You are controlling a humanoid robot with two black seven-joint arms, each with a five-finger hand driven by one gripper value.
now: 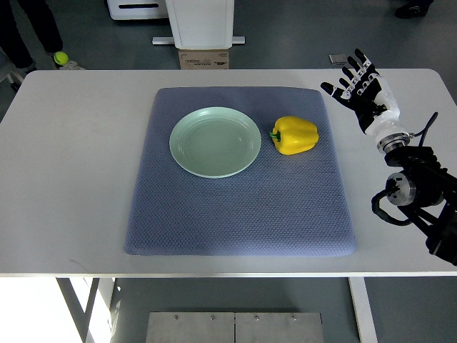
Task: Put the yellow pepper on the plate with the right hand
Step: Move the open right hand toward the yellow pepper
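On the white counter (78,179), a blue-grey woven mat (239,207) carries a pale green round plate (215,141) beside a glossy yellow pepper (294,135); the right hand (359,86) hovers apart, fingers spread, empty.

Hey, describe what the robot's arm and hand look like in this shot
Only the right arm shows. The right hand has black fingers with white segments and a white palm shell, joined by a silver wrist ring to a black forearm of exposed joints, with a black cable looping beside it.

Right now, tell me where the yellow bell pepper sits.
The yellow bell pepper lies on the blue-grey mat, just right of the pale green plate, not touching it.
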